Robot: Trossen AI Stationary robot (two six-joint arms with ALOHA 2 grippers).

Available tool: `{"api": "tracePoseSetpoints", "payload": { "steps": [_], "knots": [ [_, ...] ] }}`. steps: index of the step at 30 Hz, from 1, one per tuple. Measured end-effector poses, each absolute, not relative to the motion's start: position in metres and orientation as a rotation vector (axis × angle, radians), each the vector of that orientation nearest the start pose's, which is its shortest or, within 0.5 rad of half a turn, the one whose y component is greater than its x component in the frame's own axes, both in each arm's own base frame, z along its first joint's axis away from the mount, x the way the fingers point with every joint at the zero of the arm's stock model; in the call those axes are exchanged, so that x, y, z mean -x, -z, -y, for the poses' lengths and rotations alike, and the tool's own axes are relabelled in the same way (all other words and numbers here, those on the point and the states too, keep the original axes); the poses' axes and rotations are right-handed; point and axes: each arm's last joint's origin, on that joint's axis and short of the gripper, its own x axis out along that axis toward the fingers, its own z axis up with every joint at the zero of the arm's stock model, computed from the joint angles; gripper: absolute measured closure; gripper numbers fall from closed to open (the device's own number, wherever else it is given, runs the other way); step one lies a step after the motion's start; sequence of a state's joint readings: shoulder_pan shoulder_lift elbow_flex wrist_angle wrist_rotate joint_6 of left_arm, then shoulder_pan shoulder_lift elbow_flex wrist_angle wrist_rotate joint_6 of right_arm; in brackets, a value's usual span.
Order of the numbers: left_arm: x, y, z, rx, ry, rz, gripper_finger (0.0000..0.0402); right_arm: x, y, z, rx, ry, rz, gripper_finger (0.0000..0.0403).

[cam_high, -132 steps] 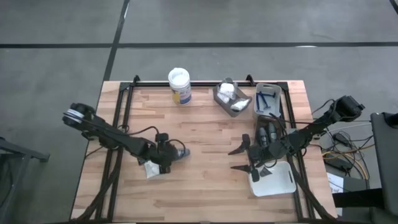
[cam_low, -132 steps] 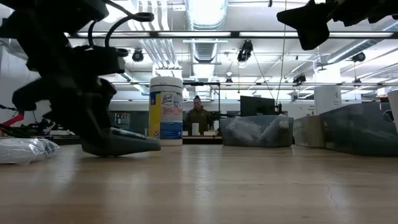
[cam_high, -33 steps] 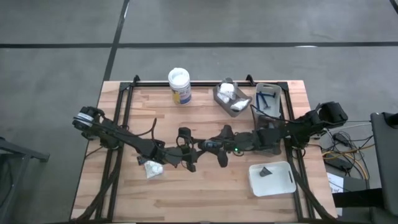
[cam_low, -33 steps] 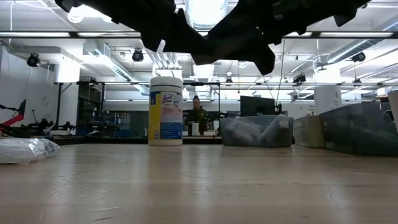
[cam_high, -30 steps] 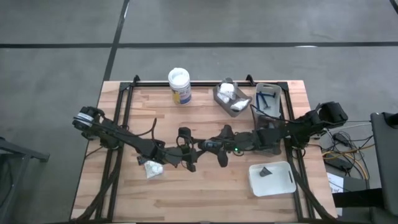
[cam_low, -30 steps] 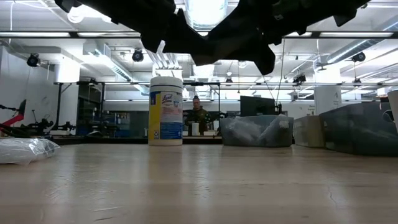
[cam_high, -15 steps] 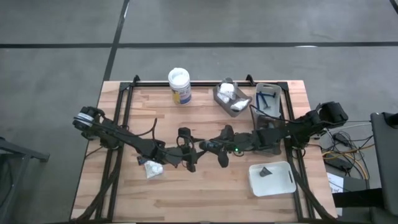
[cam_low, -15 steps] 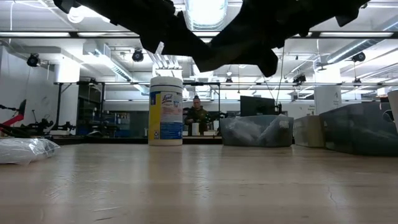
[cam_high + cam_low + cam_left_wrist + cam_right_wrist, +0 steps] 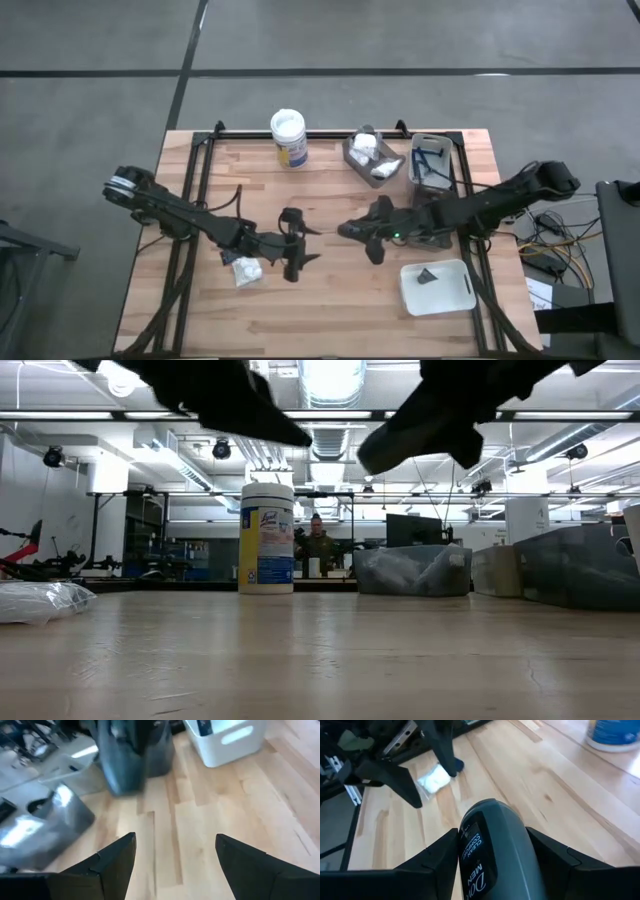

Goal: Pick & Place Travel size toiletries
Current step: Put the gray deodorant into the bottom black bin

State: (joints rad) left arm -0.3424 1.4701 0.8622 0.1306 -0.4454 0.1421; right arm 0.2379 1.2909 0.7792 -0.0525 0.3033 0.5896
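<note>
A dark grey tube with white lettering is held by my right gripper, which hangs above the table's middle. Its rounded end points toward the left arm. My left gripper stands open a little to its left, above the table, with nothing between its fingers. A white puffy packet lies flat on the wood below the left arm, and also shows in the right wrist view. My right gripper pinches the dark grey tube by its two sides between both fingers. The fingers come from the table's right, slanting slightly down, and lie along the tube. The tube's rounded end sticks out past the fingertips. It is lifted clear of the table.
A white-lidded jar stands at the far edge. Beside it are a grey tray with white packets and another tray with blue sticks. A dark tray lies under the right arm. A white tray at near right holds one dark item.
The two grippers met above the table's middle with the tube between them. My left gripper has let go and drawn back toward the table's left. My right gripper has pulled back toward the right and slightly up, keeping the tube.
</note>
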Motion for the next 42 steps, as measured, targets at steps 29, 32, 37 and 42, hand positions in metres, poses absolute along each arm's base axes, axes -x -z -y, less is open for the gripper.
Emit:
{"api": "tracePoseSetpoints", "payload": {
  "steps": [29, 32, 37, 42],
  "knots": [
    [-0.285, -0.208, 0.093, -0.143, 0.071, -0.495, 0.0128, -0.12, -0.267, -0.024, -0.8, 0.48, -0.92, 0.0207],
    [-0.285, -0.208, 0.093, -0.143, 0.072, -0.495, 0.0128, -0.111, -0.268, -0.024, -0.841, 0.456, -0.954, 0.0203],
    [-0.285, -0.208, 0.093, -0.143, 0.071, -0.495, 0.0128, -0.096, -0.264, -0.023, -0.903, 0.509, -1.098, 0.0209],
    [-0.285, -0.208, 0.093, -0.143, 0.071, -0.496, 0.0128, -0.082, -0.259, -0.02, -0.944, 0.656, -1.218, 0.0203]
  ]
}}
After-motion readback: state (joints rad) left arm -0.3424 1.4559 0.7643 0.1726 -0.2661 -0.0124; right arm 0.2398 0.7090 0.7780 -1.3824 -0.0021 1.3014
